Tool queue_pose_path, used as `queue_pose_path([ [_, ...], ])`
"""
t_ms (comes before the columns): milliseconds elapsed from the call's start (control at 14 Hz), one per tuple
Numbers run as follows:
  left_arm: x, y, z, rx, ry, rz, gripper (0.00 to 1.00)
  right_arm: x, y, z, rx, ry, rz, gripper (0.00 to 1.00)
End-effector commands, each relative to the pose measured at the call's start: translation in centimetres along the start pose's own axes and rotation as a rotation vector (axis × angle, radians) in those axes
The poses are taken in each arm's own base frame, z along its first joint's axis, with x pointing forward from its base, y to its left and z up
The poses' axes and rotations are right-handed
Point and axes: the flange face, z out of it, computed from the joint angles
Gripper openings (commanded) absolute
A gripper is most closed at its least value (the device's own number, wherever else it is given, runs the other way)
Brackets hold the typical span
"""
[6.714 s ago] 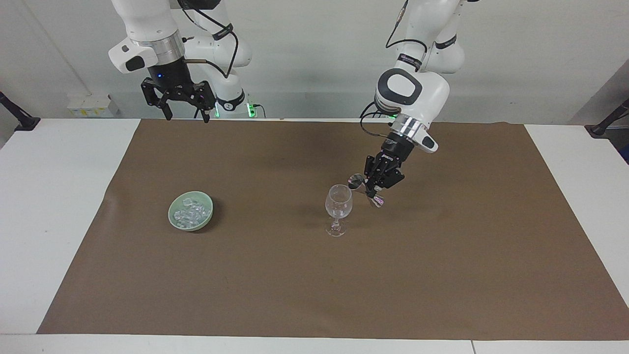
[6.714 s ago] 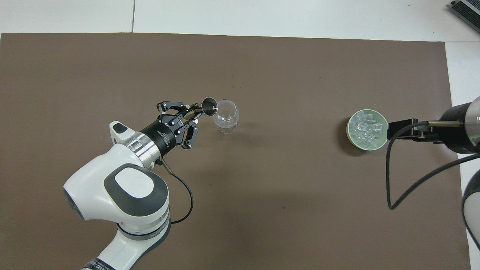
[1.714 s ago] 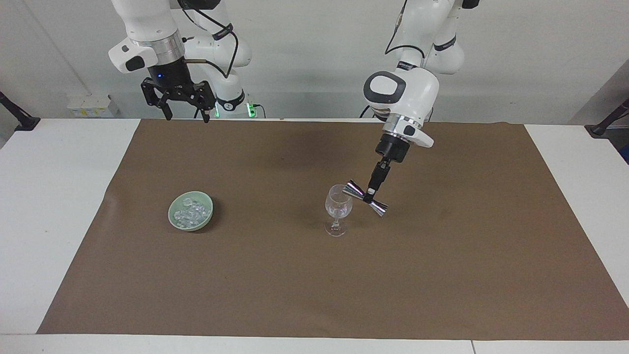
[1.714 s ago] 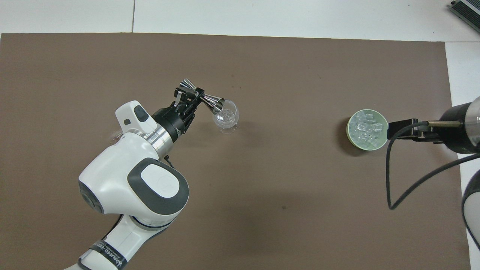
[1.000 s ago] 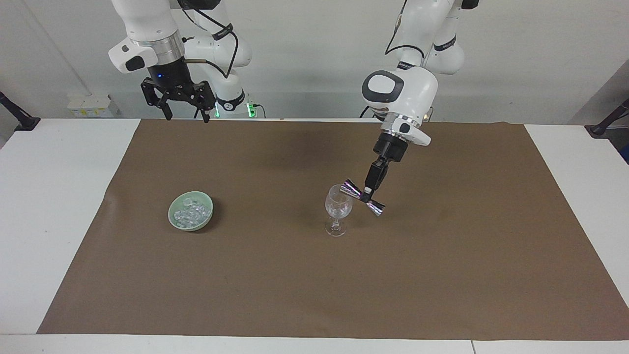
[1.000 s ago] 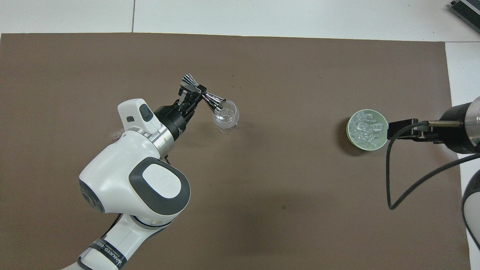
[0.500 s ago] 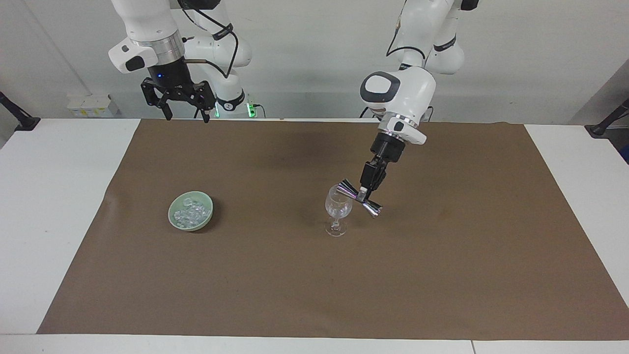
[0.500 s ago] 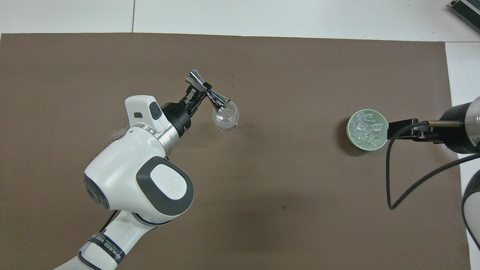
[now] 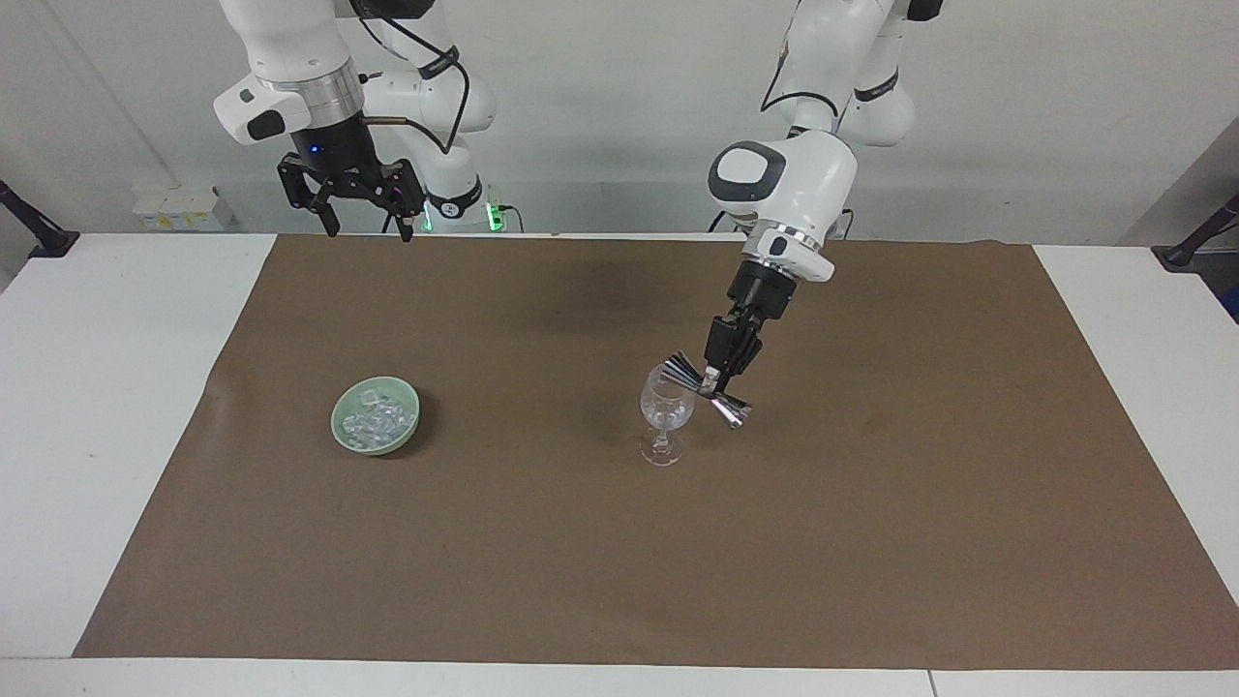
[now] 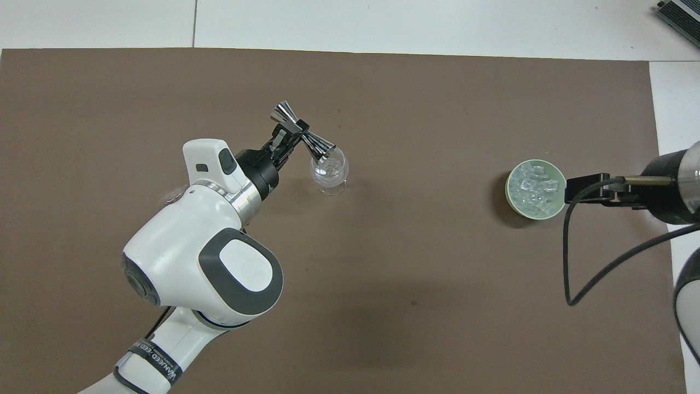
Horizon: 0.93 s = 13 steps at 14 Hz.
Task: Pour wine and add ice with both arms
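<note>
Overhead view: left end effector (image 10: 292, 133) tips jigger (image 10: 302, 134) over stemmed glass (image 10: 328, 171).

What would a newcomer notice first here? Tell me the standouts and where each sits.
The left gripper holds a shiny metal measuring cup tipped over the wine glass mid-mat. A green bowl of ice sits toward the right arm's end. The right gripper waits open, high at the mat's robot-side edge.
</note>
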Motion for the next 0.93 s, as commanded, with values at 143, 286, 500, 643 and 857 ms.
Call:
queue_pose_path([
  [143, -0.43, 0.18, 0.26, -0.001, 0.012, 0.077, 0.00, -0.17, 0.18, -0.05, 0.014, -0.010, 0.015, 1.00],
  [286, -0.41, 0.07, 0.19, 0.000, 0.014, 0.051, 0.00, -0.18, 0.10, -0.05, 0.014, -0.010, 0.014, 1.00],
  [500, -0.39, 0.26, -0.02, -0.005, 0.004, -0.068, 0.00, -0.18, 0.10, -0.05, 0.014, -0.010, 0.014, 1.00],
  [643, -0.40, 0.43, -0.12, -0.007, -0.013, -0.138, 0.00, -0.17, 0.17, -0.05, 0.015, -0.010, 0.014, 1.00],
  [857, -0.32, 0.78, -0.12, -0.008, -0.041, -0.265, 0.00, -0.17, 0.18, -0.05, 0.014, -0.010, 0.015, 1.00],
])
